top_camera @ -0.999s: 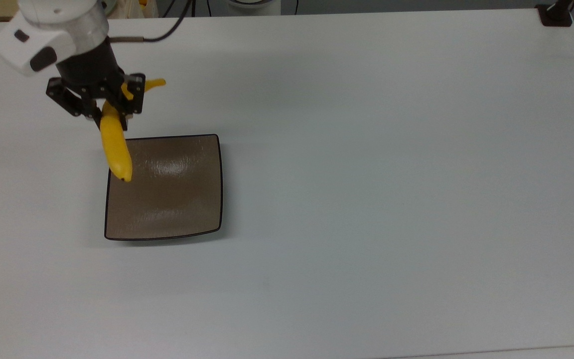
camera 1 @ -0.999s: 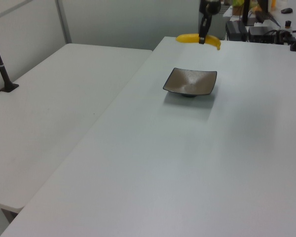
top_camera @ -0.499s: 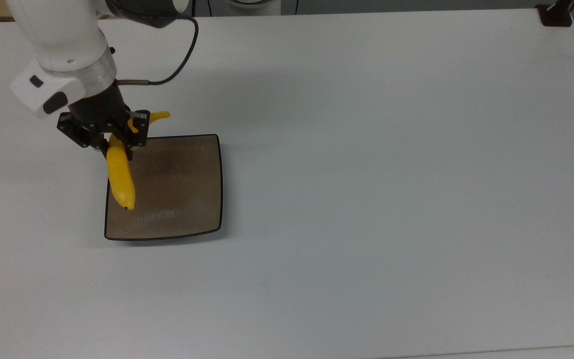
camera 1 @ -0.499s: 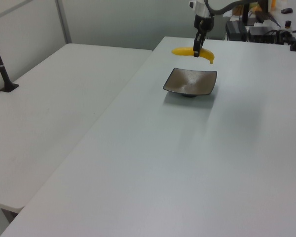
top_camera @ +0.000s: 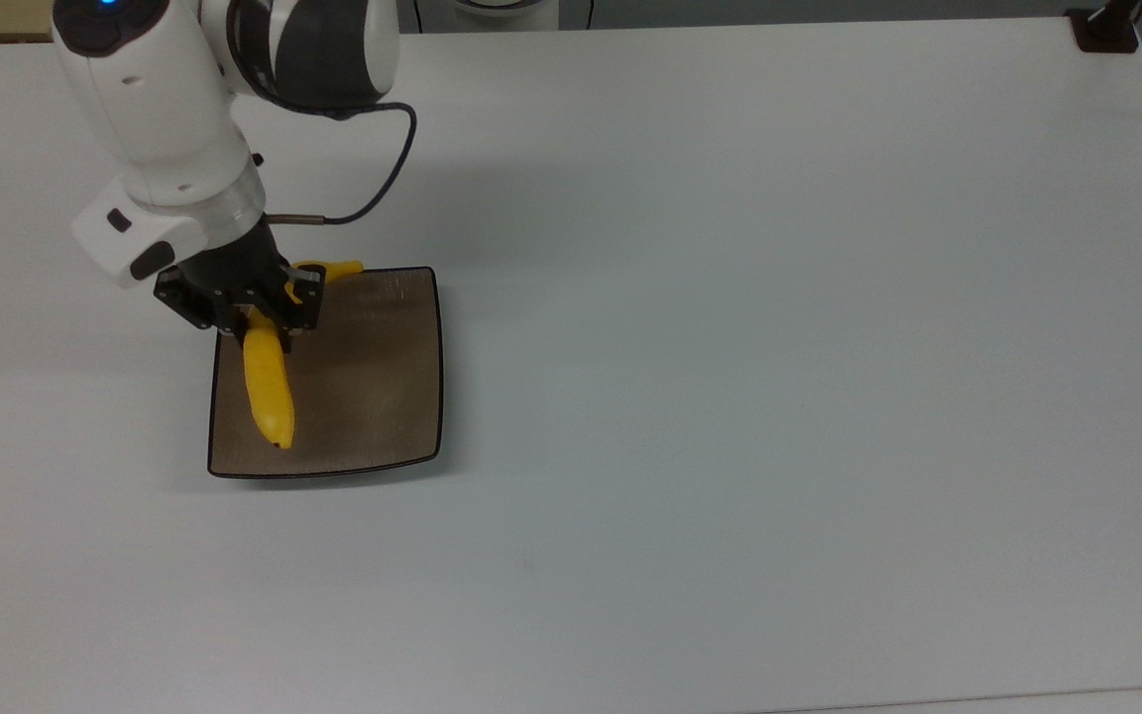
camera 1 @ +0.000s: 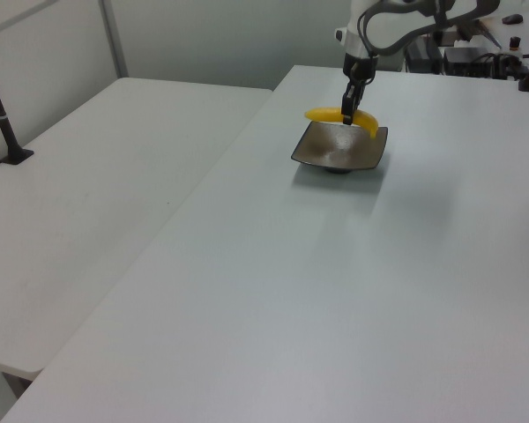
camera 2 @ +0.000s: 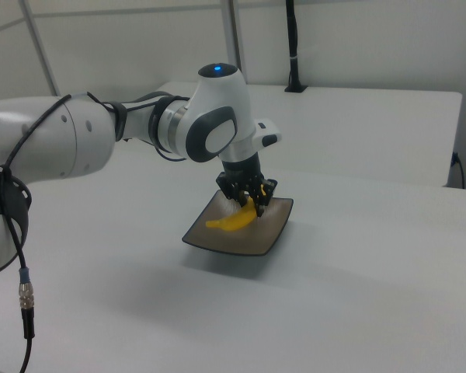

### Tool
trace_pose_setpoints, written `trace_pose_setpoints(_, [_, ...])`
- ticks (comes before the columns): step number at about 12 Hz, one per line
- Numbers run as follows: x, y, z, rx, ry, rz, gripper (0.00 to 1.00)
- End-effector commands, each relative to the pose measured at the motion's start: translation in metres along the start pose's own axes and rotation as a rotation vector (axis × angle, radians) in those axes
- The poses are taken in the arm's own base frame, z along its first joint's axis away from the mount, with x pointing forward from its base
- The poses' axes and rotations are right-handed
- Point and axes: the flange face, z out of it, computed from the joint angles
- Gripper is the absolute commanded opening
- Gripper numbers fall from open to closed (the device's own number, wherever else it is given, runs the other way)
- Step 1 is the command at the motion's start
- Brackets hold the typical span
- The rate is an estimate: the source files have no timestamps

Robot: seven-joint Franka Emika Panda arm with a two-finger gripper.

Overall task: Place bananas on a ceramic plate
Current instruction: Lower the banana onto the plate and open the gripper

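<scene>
White table [top_camera: 730, 397]: end effector [top_camera: 259, 317], clamped on banana [top_camera: 269, 392], now lower, over plate [top_camera: 383, 397].

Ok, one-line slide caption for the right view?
Gripper holds the banana just over the ceramic plate on the white table.

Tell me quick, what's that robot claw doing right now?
Gripper: closed on the yellow banana, holding it over the square brown plate.
</scene>
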Motion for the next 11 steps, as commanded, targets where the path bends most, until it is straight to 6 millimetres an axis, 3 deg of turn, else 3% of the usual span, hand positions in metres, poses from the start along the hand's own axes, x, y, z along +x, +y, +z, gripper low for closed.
trace_pose_setpoints(1, [0.0,-0.012,0.016,0.0,0.05,0.049,0.01])
trace_pose_setpoints(4, [-0.002,-0.017,0.03,0.005,0.034,0.043,0.04])
trace_pose_setpoints(6, [-0.002,-0.017,0.034,0.005,0.027,0.042,0.24])
trace_pose_setpoints(7, [-0.003,-0.017,0.039,0.006,0.02,0.042,0.46])
trace_pose_setpoints(8, [-0.004,-0.017,0.04,0.007,0.018,0.042,0.47])
trace_pose_setpoints(9, [-0.003,-0.017,0.039,0.008,0.02,0.045,0.6])
trace_pose_setpoints(11, [-0.003,-0.017,0.036,0.007,0.023,0.048,0.75])
